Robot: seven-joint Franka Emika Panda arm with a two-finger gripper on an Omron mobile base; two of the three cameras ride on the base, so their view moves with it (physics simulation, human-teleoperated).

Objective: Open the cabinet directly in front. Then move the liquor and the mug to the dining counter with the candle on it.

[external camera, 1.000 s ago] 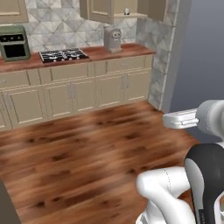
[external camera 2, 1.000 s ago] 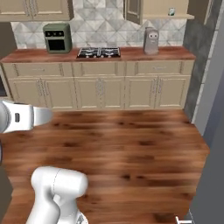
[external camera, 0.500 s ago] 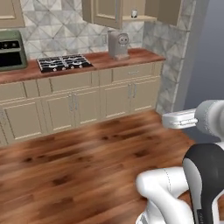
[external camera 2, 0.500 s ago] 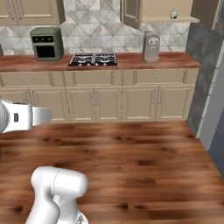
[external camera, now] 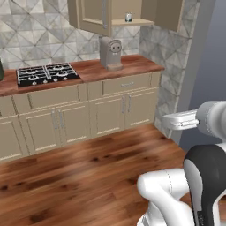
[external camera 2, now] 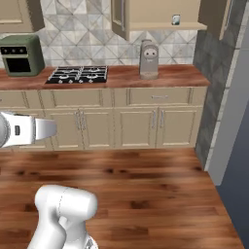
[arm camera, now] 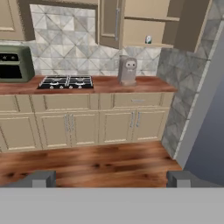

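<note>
The cabinet point(arm camera: 144, 22) stands with both doors swung wide above the coffee machine point(arm camera: 127, 70), leaving the mug point(arm camera: 148, 40) reachable on its shelf, so the gripper point(arm camera: 111, 177) hangs far back, fingers apart and empty.

Beige cabinet point(arm camera: 114, 24), black stove point(arm camera: 66, 82), reddish-brown wood-grain floor point(arm camera: 87, 162).

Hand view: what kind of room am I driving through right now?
A home kitchen, by the look of it. A black gas stove is set into a wood countertop over beige lower cabinets, a green toaster oven stands at the left, and an open wall cabinet holds a small mug.
</note>
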